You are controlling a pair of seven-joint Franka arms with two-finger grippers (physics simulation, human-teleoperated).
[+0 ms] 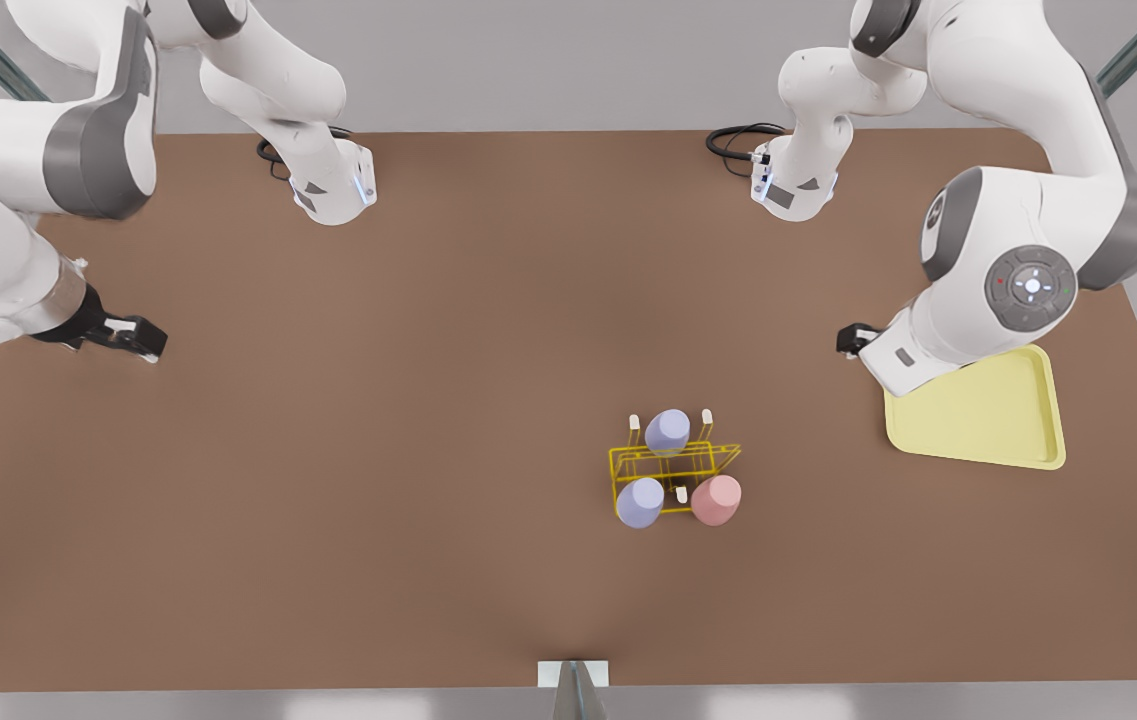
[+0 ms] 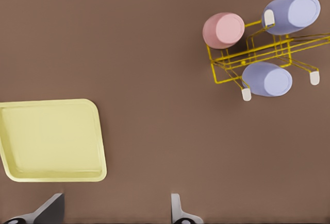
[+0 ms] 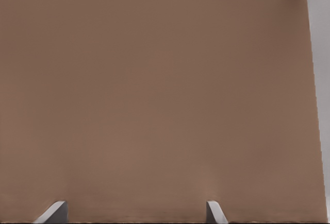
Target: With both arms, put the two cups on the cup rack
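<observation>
Brown tabletop (image 1: 428, 450) carries the whole scene in the front view. The yellow wire cup rack (image 1: 673, 468) stands toward the front view's right, with three cups seated on its pegs: a lavender cup (image 1: 640, 502) and the salmon cup (image 1: 716, 499) on the near side, and a second lavender cup (image 1: 667, 431) on the far side. A pale yellow tray (image 1: 978, 412) lies well apart, at the front view's right. The left gripper (image 1: 853, 339) hangs beside the tray's edge, wrist folded low; the right gripper (image 1: 128, 338) hangs at the front view's left, far from the rack. Judged from this layout, both cups are already placed and both arms wait clear.

Left wrist view: the rack (image 2: 258, 59), salmon cup (image 2: 223, 30) and both lavender cups (image 2: 267, 79) (image 2: 291, 14) appear together, with the tray (image 2: 51, 139) to one side. The left gripper's fingertips (image 2: 176, 208) stand wide apart and hold nothing.

Right wrist view: bare tabletop (image 3: 154, 95) below the right gripper, whose fingertips (image 3: 215, 211) are spread and empty.

Handling estimate: the cups look light, rigid and smooth, so slip is likely; a grasp across the tapered wall near mid-height appears best. The thin-wire rack would probably shift if knocked.
</observation>
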